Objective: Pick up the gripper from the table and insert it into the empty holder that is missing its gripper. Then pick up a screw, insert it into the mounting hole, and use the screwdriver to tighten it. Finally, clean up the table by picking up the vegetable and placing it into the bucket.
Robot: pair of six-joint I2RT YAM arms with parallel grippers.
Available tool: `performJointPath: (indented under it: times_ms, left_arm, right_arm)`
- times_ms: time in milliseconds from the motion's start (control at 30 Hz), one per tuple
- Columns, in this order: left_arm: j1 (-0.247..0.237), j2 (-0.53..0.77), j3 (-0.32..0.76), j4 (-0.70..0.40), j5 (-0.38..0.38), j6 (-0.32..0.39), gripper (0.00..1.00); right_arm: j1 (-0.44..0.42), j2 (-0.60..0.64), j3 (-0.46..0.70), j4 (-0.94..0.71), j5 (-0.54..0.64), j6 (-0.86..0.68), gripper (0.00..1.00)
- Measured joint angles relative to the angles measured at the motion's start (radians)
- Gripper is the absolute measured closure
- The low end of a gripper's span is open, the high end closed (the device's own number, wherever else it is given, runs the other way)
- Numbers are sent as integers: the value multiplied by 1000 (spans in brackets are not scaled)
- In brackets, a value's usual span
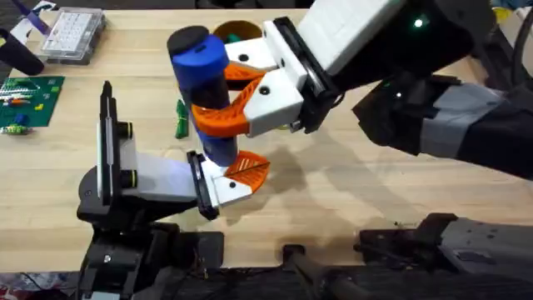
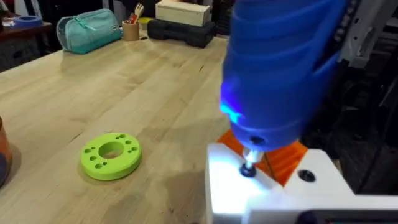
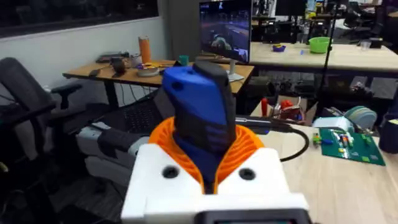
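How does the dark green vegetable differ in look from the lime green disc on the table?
Colour: the vegetable is dark green, while the disc is bright lime green.
Shape: the vegetable is slim and long, while the disc is round and flat.
Holes: the disc has a large centre hole with small holes around it; the vegetable shows none.
Both are green and lie on the wooden table.

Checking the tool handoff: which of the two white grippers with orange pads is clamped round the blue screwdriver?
The right gripper, reaching across from the right; its orange pads wrap the screwdriver. The left gripper sits lower, under its tip.
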Motion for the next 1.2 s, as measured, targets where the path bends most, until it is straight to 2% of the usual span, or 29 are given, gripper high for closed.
performJointPath:
  times_ms: [1033, 1100, 1200]
  left_arm:
    - [0, 0, 0, 0, 3, 1, 982]
    - [0, 0, 0, 0, 3, 1, 981]
    - [0, 0, 0, 0, 3, 0, 981]
  right_arm:
    - [5, 5, 1, 17, -17, 8, 948]
    - [5, 12, 21, 18, -40, 18, 949]
    - [-1, 21, 115, 13, -94, 52, 946]
